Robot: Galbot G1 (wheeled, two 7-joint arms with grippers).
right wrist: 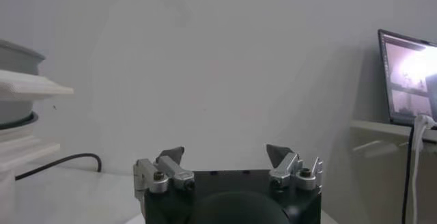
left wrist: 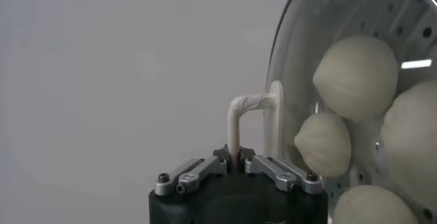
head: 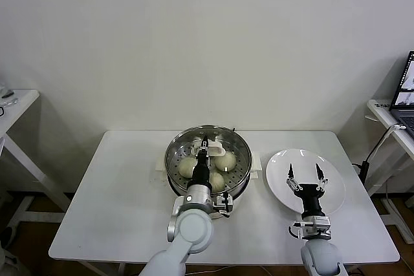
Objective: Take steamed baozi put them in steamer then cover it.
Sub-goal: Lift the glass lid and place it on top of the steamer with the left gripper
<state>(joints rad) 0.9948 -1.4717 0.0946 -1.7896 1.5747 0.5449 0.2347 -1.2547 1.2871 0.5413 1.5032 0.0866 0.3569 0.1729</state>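
While the left hand [head: 206,151] pinches the cream handle [left wrist: 247,116] of the glass lid [head: 208,152] sitting over the steamer [head: 240,174], four buns [head: 225,159] lie inside on the holed tray. Over on the robot's right, the right hand [head: 306,174] hangs wide open above the white plate [head: 335,182] on the desk [head: 123,192]. No writing is readable on anything.

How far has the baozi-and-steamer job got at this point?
Loading looks done: the baozi sit in the steamer, and the white plate is bare. In hand: the left end effector is shut on the handle of the glass cover, which is over the pot. Left: release the handle. The right end effector hangs open over the plate.
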